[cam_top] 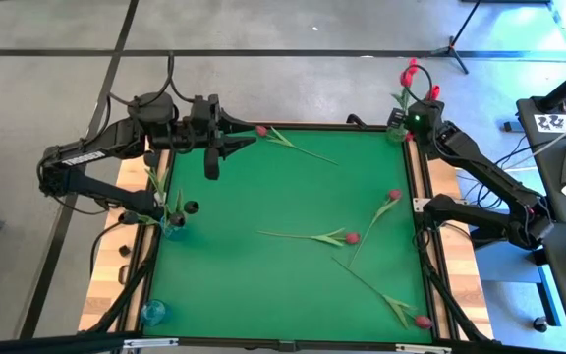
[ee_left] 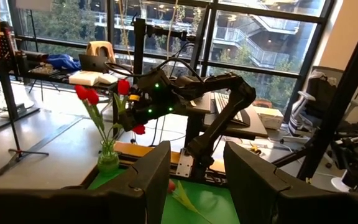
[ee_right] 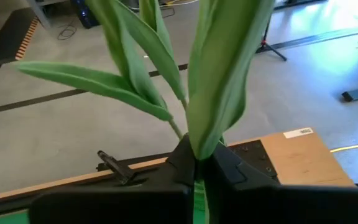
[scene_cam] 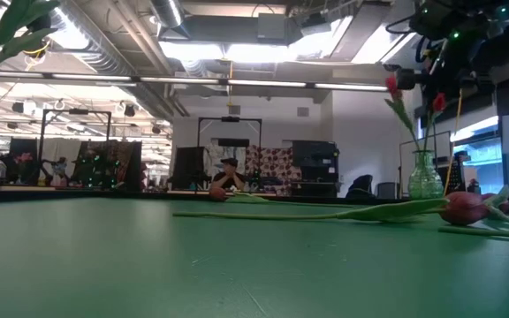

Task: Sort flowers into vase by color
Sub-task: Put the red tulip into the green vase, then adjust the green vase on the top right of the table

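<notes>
Right tool [ee_right: 197, 163] is pinching a tulip stem [ee_right: 194, 140] above the far-right vase [cam_top: 396, 128]; left tool [ee_left: 196, 171] is part open at the worktop's [cam_top: 283, 236] far edge.

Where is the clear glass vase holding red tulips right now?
In the high view, the clear glass vase stands at the green mat's far right corner, beside the right gripper.

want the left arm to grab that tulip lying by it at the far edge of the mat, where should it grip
Grip the tulip on its bare thin stem, between the red head and the leaves, coming straight down from above. It lies flat on the green mat, so only a top approach gets fingers either side. The left gripper is open, close beside the head. Turn the jaws across the stem line.
</notes>
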You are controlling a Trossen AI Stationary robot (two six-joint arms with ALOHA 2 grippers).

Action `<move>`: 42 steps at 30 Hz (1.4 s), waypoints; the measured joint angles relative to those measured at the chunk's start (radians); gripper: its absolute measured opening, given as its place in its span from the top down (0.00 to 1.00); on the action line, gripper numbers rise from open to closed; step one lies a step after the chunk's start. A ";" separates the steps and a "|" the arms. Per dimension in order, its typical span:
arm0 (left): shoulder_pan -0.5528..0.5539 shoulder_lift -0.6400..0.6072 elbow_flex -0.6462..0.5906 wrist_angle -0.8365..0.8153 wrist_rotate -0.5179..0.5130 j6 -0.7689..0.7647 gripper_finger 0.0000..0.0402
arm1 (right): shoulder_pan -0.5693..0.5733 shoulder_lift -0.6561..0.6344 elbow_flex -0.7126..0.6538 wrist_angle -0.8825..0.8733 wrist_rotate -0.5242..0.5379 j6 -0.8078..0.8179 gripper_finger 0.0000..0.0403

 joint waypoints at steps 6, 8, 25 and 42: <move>0.000 0.000 0.000 0.000 -0.001 0.001 0.64 | 0.000 -0.011 0.000 0.001 -0.028 0.000 0.86; 0.000 0.000 0.000 -0.001 -0.001 0.002 0.64 | 0.000 -0.018 0.000 0.001 -0.038 0.000 0.82; 0.000 0.000 0.000 -0.002 -0.001 0.015 0.64 | 0.000 -0.097 0.000 -0.062 -0.234 0.111 0.72; -0.013 0.000 0.000 -0.010 0.009 0.042 0.64 | 0.000 -0.093 0.132 -0.213 -0.358 0.384 0.72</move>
